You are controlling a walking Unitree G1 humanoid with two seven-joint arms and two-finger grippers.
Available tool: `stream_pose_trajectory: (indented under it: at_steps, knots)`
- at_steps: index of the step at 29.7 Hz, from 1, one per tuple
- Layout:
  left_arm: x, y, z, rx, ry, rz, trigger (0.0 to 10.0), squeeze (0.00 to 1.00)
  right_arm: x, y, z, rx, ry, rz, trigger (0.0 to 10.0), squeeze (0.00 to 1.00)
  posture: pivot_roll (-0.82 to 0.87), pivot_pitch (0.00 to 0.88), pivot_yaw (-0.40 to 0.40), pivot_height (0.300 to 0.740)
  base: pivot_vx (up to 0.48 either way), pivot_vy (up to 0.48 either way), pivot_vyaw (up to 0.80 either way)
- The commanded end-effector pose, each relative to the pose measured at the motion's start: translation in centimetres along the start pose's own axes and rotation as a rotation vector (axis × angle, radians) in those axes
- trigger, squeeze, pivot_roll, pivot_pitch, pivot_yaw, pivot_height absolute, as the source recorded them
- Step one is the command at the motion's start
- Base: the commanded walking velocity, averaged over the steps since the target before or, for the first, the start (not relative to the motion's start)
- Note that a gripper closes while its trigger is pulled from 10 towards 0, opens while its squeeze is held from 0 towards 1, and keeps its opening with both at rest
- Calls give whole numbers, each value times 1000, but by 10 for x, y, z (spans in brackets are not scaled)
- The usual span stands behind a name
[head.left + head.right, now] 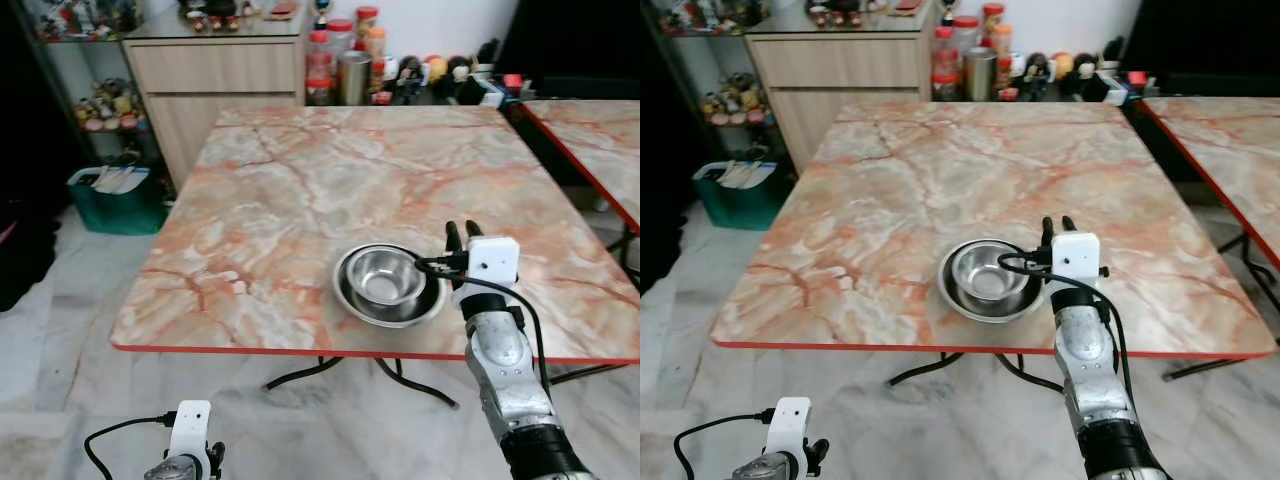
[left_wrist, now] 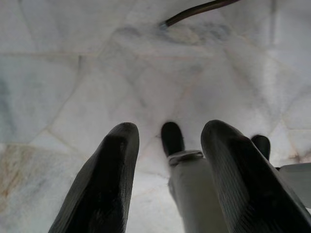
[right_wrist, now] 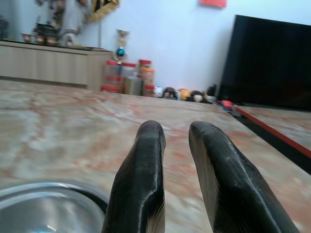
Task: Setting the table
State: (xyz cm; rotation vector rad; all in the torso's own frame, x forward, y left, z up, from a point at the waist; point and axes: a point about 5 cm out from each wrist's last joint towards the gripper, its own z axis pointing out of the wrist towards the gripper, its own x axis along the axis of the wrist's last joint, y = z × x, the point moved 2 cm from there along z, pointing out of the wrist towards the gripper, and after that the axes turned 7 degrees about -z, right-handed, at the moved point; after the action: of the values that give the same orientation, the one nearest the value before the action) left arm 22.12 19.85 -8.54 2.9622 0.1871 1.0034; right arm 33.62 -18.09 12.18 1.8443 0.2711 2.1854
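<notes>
Two nested steel bowls [image 1: 388, 284], mouths upward, are set near the marble table's [image 1: 300, 190] near red edge, midway along it. Nothing is held inside them. Wide bare marble lies at 12 o'clock. The right gripper [image 1: 461, 238] is poised at the bowls' 3 o'clock, fingers slightly parted, empty. The left gripper [image 2: 167, 160] is hung over the floor, spread.
</notes>
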Motion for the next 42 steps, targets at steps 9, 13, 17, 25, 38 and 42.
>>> stream_pose_trajectory:
  at_steps: [9,13,17,25,38,42]
  knots:
    - [-4,0,-1,1,-3,1,10000,0,-6,-5,-15,11,6,1,10000,0,-4,0,-6,740,0,-317,0]
    - [-5,0,-1,-2,0,3,10000,0,-8,-4,-19,8,3,-4,10000,0,-3,0,-5,740,0,-317,0]
    - [-5,0,-1,-4,0,5,10000,0,-3,1,-20,-17,22,-8,10000,0,-7,0,-2,740,0,-318,0]
    - [-3,0,-1,-6,3,7,10000,0,-3,7,-21,-32,15,-7,10000,0,-6,0,-3,740,0,-318,0]
    - [1,0,0,0,8,-5,10000,0,-112,47,-58,-249,-602,-10,10000,0,-1,0,3,740,0,-315,0]
    - [1,0,0,-3,7,-2,10000,0,-138,40,-78,-238,-772,52,10000,0,1,0,4,740,0,-313,0]
